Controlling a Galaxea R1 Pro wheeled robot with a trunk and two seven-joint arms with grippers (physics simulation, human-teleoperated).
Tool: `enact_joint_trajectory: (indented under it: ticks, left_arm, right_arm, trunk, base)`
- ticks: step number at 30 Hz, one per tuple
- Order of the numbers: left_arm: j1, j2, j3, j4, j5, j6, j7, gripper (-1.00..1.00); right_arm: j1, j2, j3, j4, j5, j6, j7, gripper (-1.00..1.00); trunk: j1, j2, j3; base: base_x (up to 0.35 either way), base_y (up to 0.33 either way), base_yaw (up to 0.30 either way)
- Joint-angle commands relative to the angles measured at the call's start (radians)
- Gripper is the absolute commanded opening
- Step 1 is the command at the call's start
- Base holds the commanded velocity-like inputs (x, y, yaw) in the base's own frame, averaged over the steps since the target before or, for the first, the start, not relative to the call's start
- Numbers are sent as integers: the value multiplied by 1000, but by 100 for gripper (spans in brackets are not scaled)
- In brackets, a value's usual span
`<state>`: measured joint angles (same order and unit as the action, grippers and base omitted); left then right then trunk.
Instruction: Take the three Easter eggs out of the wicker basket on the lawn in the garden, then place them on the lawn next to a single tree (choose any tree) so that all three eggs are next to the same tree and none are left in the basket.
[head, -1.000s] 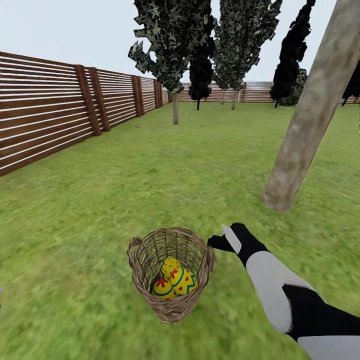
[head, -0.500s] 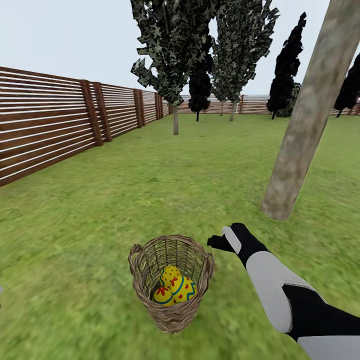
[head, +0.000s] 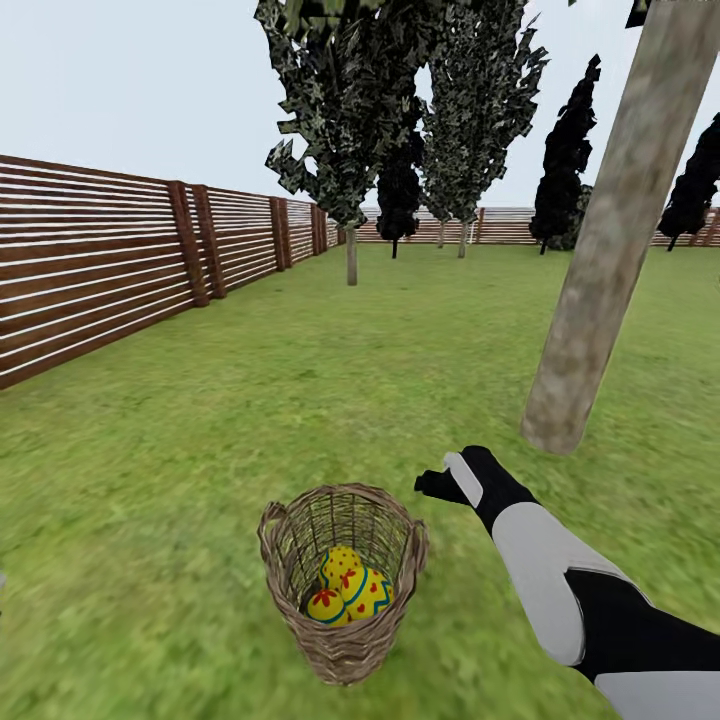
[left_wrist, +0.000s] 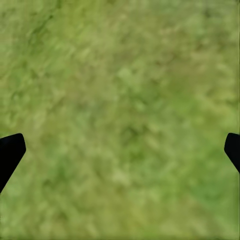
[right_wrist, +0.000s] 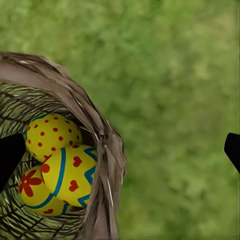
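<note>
A: Where do things stand?

B: All three Easter eggs (head: 350, 590) lie in the wicker basket (head: 343, 640) on the lawn (head: 180, 450). The right claw (head: 432, 484) hovers just beside the rim at the basket's 2 o'clock, fingers spread wide, grasping nothing.

A: And the left claw (left_wrist: 120, 150)?

B: Released too, over bare grass.

A: Best approach?

B: Centre over the opening, clear the braided rim, drop onto the topmost egg. The tree (head: 600, 260) at 1 o'clock is near.
</note>
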<state>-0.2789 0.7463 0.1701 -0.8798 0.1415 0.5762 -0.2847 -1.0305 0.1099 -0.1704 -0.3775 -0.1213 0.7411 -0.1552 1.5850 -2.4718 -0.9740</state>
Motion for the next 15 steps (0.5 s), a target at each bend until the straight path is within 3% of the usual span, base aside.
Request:
enact_joint_trajectory:
  ticks: [1, 15]
  left_arm:
    - [-1, 0, 2, -1, 9, 8, 0, 100]
    - [-1, 0, 2, -1, 7, 7, 1, 100]
  right_arm:
    - [0, 1, -3, -1, -11, 3, -9, 100]
    - [0, 1, -3, -1, -11, 3, -9, 100]
  trunk:
    - [-4, 7, 2]
    - [-58, 105, 46]
  base:
    - [0, 0, 0]
    - [0, 0, 0]
